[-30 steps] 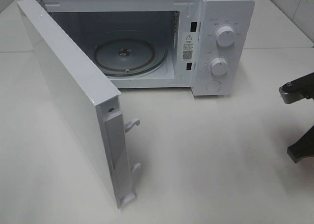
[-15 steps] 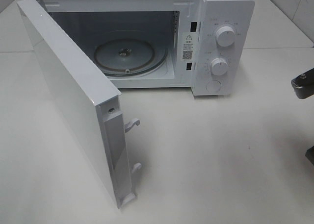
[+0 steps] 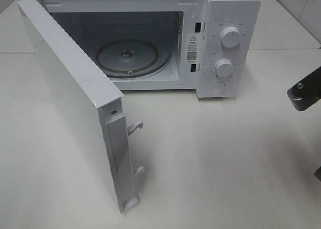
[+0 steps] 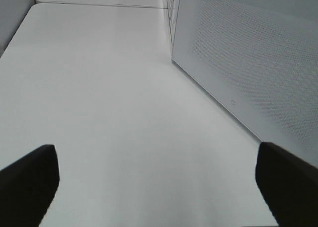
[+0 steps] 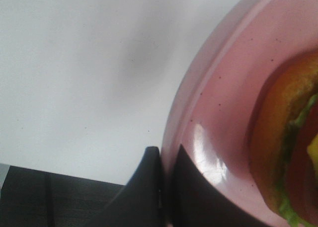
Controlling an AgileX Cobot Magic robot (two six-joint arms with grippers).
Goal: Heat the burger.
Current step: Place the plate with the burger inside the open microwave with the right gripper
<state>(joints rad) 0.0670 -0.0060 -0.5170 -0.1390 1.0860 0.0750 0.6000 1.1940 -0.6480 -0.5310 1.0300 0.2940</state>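
Pink plate (image 5: 218, 88) pinched at its rim by my right pincer (image 5: 166, 182): carry level, burger (image 5: 283, 137) upright, to the turntable (image 3: 133, 56) at ten o'clock.

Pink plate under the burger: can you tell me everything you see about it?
Only part of the pink plate shows, in the right wrist view. It is round, shiny and smooth like glazed ceramic, with tiny dark specks and a raised rim. The burger sits on it. The right gripper pinches its rim, one dark finger on each side. White table lies beyond its edge.
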